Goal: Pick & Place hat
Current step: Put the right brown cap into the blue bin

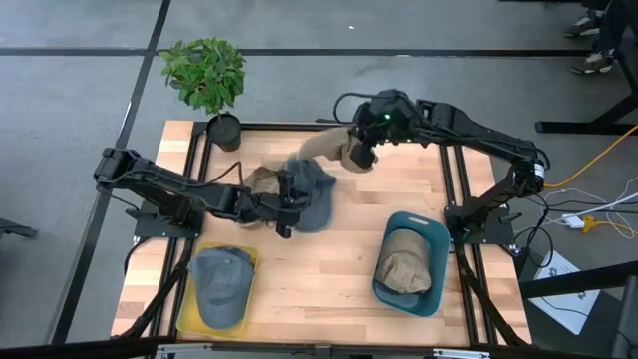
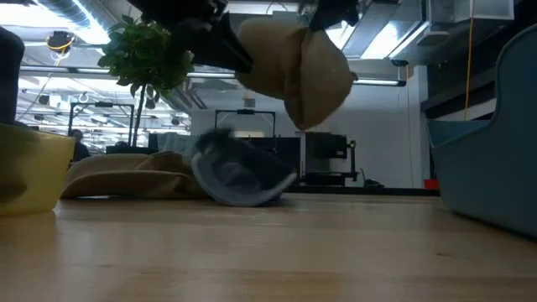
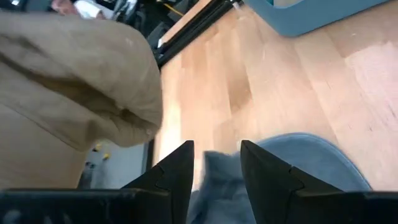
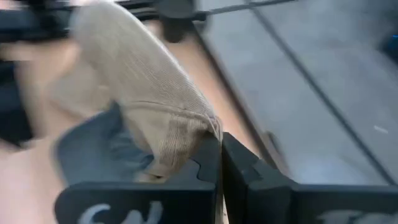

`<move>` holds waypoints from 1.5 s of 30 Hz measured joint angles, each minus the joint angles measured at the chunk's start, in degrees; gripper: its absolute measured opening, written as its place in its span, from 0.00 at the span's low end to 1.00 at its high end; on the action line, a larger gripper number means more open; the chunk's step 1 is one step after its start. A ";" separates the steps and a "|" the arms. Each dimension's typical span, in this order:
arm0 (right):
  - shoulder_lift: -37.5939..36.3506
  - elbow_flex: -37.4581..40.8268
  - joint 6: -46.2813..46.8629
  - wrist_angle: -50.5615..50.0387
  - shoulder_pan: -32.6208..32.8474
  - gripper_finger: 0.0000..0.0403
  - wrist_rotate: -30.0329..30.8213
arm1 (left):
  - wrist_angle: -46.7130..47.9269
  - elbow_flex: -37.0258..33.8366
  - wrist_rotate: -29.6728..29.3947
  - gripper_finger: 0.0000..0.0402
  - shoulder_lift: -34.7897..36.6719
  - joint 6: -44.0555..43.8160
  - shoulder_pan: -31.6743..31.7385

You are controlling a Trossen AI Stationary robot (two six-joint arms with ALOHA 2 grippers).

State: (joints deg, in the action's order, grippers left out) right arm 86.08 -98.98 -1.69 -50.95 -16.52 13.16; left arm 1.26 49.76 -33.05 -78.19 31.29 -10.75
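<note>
My right gripper (image 1: 361,152) (image 4: 221,155) is shut on a tan hat (image 1: 327,148) (image 2: 298,71) that is raised high over the table's far middle. Below it, a blue-grey hat (image 1: 314,194) (image 2: 239,172) sits at the table's middle, with my left gripper (image 1: 286,214) (image 3: 216,165) at its left edge and part open. A second tan hat (image 1: 261,179) (image 2: 126,172) lies flat on the wood just left of the blue-grey one. My left gripper has nothing between its two fingers. It comes nearly level from the table's left. Whether the hat's lower edge (image 2: 243,201) rests on the table I cannot tell. My right gripper pinches the tan hat's edge (image 4: 198,134) between its shut fingertips, slanting down from the table's right. The hat hangs below and to the left of the fingers, lifted clear of the table and of the blue-grey hat.
A yellow tray (image 1: 189,319) at the near left holds a blue hat (image 1: 221,284). A teal bin (image 1: 439,239) at the near right holds a tan hat (image 1: 404,267). A potted plant (image 1: 204,75) stands at the far left corner. Bare wood lies between the two containers.
</note>
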 joint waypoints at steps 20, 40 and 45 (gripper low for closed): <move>0.87 -0.11 6.38 3.84 -2.21 0.01 -15.61 | -12.36 0.00 -25.21 0.32 0.00 7.60 -3.29; 1.86 -0.05 -5.17 -5.07 0.29 0.01 -28.73 | -17.00 -0.02 -26.75 0.45 3.87 10.70 -4.20; 1.86 -0.05 -10.49 -5.17 0.60 0.01 -29.19 | -16.70 -0.02 -15.78 0.56 6.78 5.33 -1.98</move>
State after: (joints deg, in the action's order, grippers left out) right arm 87.94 -99.02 -12.19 -56.12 -15.92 -16.03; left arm -15.44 49.74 -48.83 -71.42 36.62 -12.73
